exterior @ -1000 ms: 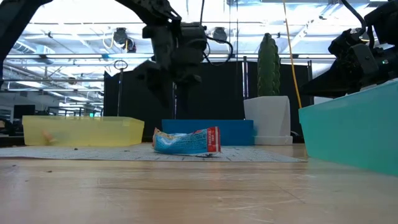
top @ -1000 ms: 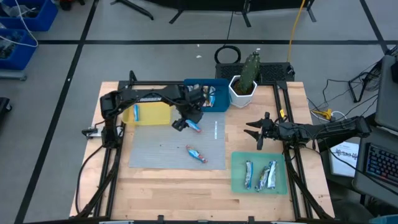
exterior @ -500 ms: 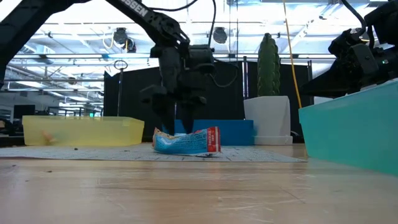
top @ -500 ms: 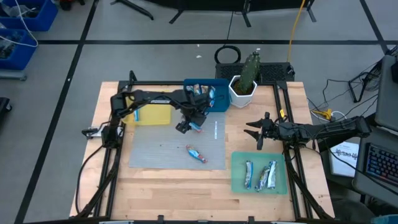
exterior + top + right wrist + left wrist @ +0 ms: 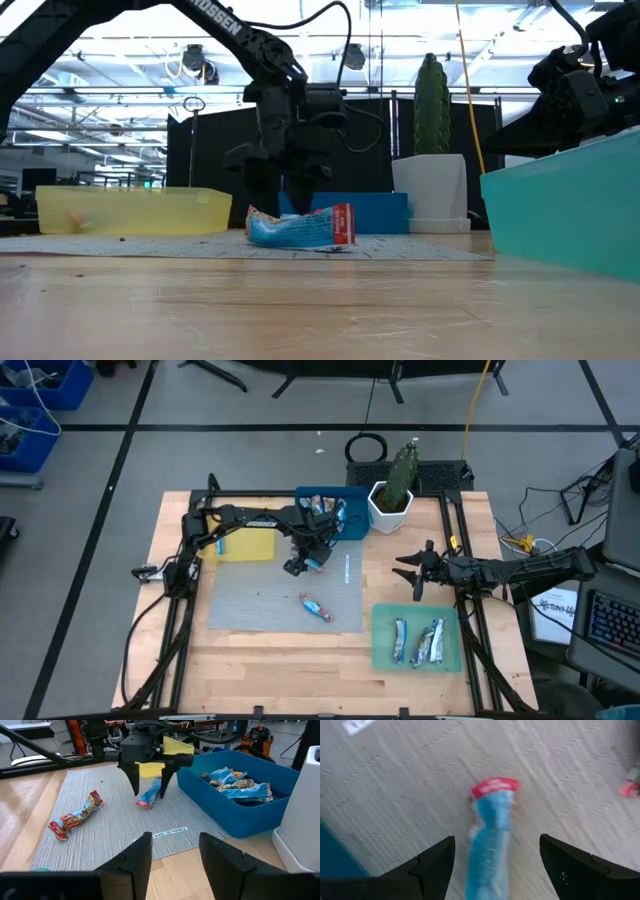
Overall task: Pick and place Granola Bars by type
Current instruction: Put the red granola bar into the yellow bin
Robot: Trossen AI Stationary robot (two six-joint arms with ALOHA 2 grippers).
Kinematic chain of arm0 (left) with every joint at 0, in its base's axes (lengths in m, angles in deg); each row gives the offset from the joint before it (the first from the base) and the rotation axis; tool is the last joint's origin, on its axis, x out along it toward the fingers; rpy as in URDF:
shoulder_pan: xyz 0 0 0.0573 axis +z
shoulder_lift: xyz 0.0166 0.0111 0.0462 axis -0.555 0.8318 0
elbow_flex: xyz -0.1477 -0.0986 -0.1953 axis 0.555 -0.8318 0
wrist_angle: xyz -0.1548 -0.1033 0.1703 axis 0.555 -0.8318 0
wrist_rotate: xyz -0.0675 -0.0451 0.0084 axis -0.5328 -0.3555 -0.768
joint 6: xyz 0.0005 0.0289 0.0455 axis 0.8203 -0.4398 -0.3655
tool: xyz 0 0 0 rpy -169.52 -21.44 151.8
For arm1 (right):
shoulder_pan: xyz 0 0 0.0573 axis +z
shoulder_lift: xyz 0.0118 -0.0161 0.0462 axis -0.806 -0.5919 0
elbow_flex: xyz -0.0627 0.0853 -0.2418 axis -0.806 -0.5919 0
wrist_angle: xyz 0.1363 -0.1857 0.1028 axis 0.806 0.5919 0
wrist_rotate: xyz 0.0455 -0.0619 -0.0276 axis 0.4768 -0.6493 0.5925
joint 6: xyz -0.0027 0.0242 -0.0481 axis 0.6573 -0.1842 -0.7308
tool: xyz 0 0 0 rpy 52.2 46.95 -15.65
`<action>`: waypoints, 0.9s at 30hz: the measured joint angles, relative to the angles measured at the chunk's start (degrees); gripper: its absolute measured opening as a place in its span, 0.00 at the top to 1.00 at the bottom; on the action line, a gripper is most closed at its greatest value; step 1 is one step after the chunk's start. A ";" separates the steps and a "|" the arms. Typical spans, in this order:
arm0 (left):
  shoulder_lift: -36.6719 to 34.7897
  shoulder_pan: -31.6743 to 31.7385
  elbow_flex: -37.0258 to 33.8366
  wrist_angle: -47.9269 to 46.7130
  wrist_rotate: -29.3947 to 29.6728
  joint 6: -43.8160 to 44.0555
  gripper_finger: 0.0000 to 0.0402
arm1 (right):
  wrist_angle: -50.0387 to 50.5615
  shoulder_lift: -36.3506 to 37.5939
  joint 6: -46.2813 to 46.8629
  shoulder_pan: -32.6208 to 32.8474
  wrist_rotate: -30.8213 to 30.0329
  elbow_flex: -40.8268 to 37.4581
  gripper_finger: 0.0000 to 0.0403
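Spread over the wooden table, a grey ribbed mat is carrying a small white label whose first letters look like "TABLE MA". Above it the left gripper is hanging with fingers apart, straddling a shiny blue granola bar with a red end lying flat just beside the blue plastic tray. Another multicoloured wrapped bar is lying nearer the mat's middle. Off beside the mat, the right gripper is waiting, its fingers parted and holding nothing.

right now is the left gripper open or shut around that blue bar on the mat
Open. The left gripper straddles the blue bar, which lies flat on the grey mat, with a gap showing on each side.
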 joint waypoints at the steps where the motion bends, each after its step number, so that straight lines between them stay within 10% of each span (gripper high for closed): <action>1: 0.00 0.00 0.00 -0.32 -0.10 -0.34 0.28 | 0.00 0.00 0.00 -0.02 -0.01 0.01 0.61; 17: 0.37 0.00 -0.02 -2.68 1.88 2.26 0.91 | 0.00 -0.01 0.00 0.01 0.00 0.00 0.61; 27: -9.34 0.09 -0.04 -3.81 3.67 14.68 0.95 | 0.00 -0.02 0.00 -0.02 -0.01 -0.01 0.61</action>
